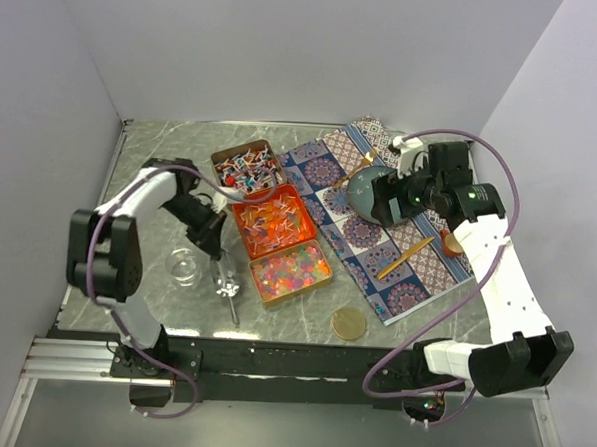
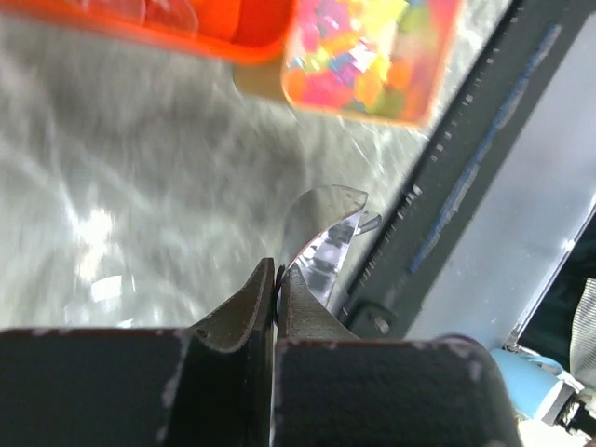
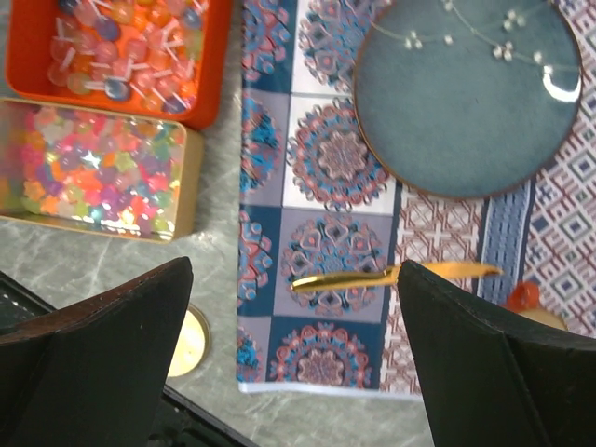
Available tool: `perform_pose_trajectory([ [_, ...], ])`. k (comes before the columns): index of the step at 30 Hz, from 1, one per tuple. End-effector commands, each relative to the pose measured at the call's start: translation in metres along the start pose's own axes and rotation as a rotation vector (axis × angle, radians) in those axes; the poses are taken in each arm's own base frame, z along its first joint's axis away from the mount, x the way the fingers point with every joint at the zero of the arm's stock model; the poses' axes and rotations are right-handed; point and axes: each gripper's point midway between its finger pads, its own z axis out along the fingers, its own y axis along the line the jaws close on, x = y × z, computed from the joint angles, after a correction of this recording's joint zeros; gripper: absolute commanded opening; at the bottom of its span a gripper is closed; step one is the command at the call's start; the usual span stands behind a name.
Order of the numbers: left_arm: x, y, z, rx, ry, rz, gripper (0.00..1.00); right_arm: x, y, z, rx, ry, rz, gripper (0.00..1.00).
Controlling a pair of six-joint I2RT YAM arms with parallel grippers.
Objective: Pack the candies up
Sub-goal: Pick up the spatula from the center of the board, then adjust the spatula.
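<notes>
The candies lie in three open tins: red and white wrapped ones [image 1: 246, 169], orange-red pieces [image 1: 274, 222] and multicoloured beads [image 1: 291, 268]. The beads [image 3: 93, 168] and the orange-red pieces [image 3: 121, 47] also show in the right wrist view. My left gripper [image 1: 219, 262] hovers just left of the bead tin, shut on the rim of a clear plastic scoop [image 1: 231, 292]. In the left wrist view the scoop [image 2: 326, 233] sticks out beyond the closed left gripper [image 2: 277, 270]. My right gripper [image 1: 390, 200] hangs open over the patterned mat, and the right gripper [image 3: 298, 298] holds nothing.
A small clear glass jar [image 1: 184, 268] stands left of the scoop. A round gold lid [image 1: 350, 323] lies near the front edge. On the patterned mat [image 1: 416, 275] sit a blue plate [image 3: 466, 93] and a gold knife [image 3: 372, 277]. White walls enclose the table.
</notes>
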Motion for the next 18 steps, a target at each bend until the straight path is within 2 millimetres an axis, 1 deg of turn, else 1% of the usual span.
perform_pose_trajectory([
  [1, -0.018, -0.038, -0.061, -0.049, -0.137, 0.110, 0.01, -0.049, 0.022, 0.001, -0.127, -0.156, -0.073, 0.94],
  [2, -0.027, -0.043, -0.072, -0.055, -0.198, 0.127, 0.01, -0.057, 0.031, 0.000, -0.171, -0.186, -0.086, 0.92],
  [3, -0.046, -0.043, -0.083, -0.078, -0.270, 0.152, 0.01, -0.063, 0.055, -0.006, -0.304, -0.227, -0.123, 0.85],
  [4, -0.059, -0.042, -0.090, -0.085, -0.328, 0.132, 0.01, -0.066, 0.070, -0.011, -0.370, -0.253, -0.155, 0.83],
  [5, -0.075, -0.055, -0.099, -0.024, -0.424, 0.031, 0.01, -0.073, 0.081, -0.016, -0.399, -0.316, -0.185, 0.84],
  [6, -0.099, -0.045, -0.106, -0.051, -0.531, 0.057, 0.01, -0.078, 0.087, -0.015, -0.384, -0.345, -0.209, 0.85],
  [7, -0.110, -0.047, -0.109, -0.030, -0.593, 0.006, 0.01, -0.081, 0.098, -0.014, -0.393, -0.373, -0.252, 0.86],
  [8, -0.109, -0.053, -0.104, 0.019, -0.649, -0.223, 0.01, -0.086, 0.119, -0.009, -0.413, -0.418, -0.352, 0.87],
  [9, -0.114, -0.053, -0.106, 0.020, -0.706, -0.267, 0.01, -0.089, 0.130, -0.005, -0.412, -0.431, -0.394, 0.96],
  [10, -0.135, -0.051, -0.123, -0.010, -0.831, -0.202, 0.01, -0.093, 0.134, -0.001, -0.390, -0.440, -0.415, 1.00],
  [11, -0.131, -0.055, -0.123, -0.008, -0.890, -0.328, 0.01, -0.101, 0.150, 0.003, -0.428, -0.462, -0.432, 1.00],
  [13, -0.136, -0.055, -0.129, -0.032, -0.958, -0.399, 0.01, -0.106, 0.163, 0.005, -0.464, -0.458, -0.436, 1.00],
  [14, -0.135, -0.053, -0.127, -0.041, -0.965, -0.437, 0.01, -0.107, 0.173, 0.003, -0.485, -0.464, -0.472, 1.00],
  [15, -0.134, -0.052, -0.126, -0.032, -0.964, -0.469, 0.01, -0.107, 0.176, 0.004, -0.482, -0.466, -0.493, 1.00],
  [16, -0.133, -0.051, -0.125, -0.022, -0.967, -0.498, 0.01, -0.110, 0.175, 0.007, -0.432, -0.484, -0.514, 1.00],
  [17, -0.131, -0.053, -0.125, -0.021, -0.976, -0.496, 0.01, -0.102, 0.175, 0.013, -0.404, -0.480, -0.568, 1.00],
  [18, -0.131, -0.058, -0.125, -0.006, -0.978, -0.477, 0.01, -0.096, 0.183, 0.016, -0.414, -0.476, -0.610, 1.00],
])
